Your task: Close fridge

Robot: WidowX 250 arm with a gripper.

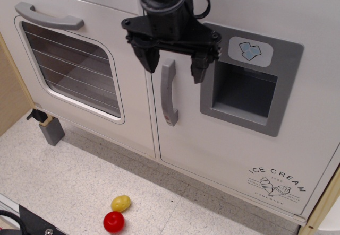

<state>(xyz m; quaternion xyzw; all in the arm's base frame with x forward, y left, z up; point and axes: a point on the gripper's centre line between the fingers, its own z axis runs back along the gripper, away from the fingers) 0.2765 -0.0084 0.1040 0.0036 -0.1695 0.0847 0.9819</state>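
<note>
The white toy fridge door (228, 139) fills the right of the view. It carries a grey vertical handle (168, 92), a grey recessed dispenser panel (249, 84) with a blue ice mark, and "ICE CREAM" print at the lower right. The door looks flush with the cabinet front. My black gripper (174, 67) is open and empty. It hangs in front of the door, its two fingers on either side of the handle's top.
The white oven (69, 60) with a barred glass window and a horizontal grey handle (49, 16) stands to the left. A yellow toy (120, 202) and a red toy (113, 222) lie on the speckled floor. A grey block (51, 130) sits at the oven's foot.
</note>
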